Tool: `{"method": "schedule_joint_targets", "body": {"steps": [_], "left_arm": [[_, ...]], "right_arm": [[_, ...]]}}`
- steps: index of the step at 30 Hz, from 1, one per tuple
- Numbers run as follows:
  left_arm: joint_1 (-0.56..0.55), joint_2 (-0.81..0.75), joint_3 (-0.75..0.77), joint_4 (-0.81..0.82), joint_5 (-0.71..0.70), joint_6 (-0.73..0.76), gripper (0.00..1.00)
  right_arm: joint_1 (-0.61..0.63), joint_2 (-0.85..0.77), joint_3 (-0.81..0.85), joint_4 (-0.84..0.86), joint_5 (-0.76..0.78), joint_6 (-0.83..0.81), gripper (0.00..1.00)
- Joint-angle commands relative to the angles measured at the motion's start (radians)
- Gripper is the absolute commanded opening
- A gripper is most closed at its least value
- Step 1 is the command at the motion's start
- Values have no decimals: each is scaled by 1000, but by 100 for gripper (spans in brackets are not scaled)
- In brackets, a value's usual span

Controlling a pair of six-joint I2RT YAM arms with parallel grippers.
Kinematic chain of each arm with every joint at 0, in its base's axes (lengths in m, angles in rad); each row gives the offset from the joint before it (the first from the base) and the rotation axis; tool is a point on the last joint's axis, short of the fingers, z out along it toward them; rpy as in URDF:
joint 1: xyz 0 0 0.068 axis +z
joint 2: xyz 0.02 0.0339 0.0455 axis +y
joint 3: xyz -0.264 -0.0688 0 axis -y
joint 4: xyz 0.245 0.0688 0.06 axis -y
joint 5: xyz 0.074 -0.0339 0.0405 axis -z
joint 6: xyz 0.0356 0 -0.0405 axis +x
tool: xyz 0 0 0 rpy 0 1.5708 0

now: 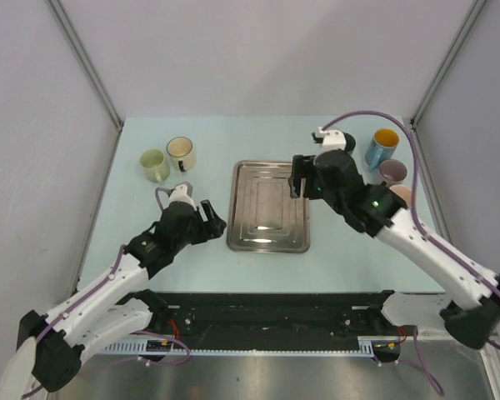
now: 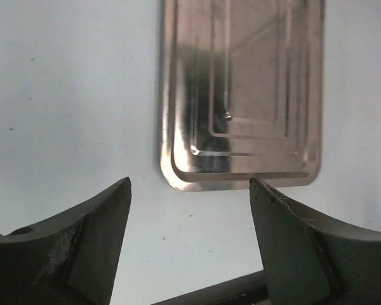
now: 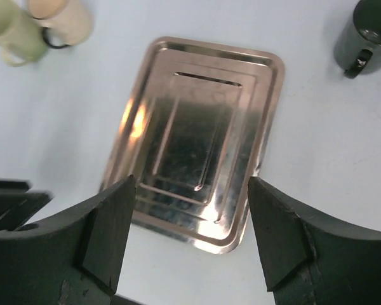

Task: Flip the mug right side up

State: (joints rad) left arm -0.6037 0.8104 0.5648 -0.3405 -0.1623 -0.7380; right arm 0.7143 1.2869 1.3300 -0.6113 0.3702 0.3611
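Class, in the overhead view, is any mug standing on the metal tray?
No, the metal tray holds nothing; the green mug and cream mug sit off to its left.

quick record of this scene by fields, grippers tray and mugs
left gripper: open, nothing held, left of tray
right gripper: open, nothing held, over tray's far right corner
tray: metal, table centre
green mug, cream mug: far left, openings up
blue mug, purple mug: far right, openings up
dark mug: behind right arm, orientation unclear
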Motion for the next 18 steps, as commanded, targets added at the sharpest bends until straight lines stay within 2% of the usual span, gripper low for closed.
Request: {"method": "schedule_joint_targets", "body": {"steps": [1,3,7,11,18], "left_arm": [[2,97,101,-161,-103,52,79],[-1,136,119,-195,-123,46,79],[-36,128,132,-203,-155,26,79],[-62,63,119,-180,-178,26,79],[-68,-8,112,-167,-226,49,79]], "right_arm": [[92,-206,-176,108,116,36,77],[160,-273,-242,154,142,42,79],[382,-412,-437,231,286,61,84],[497,-460,-512,242,374,88,89],[522,-468,-517,237,434,62,90]]}}
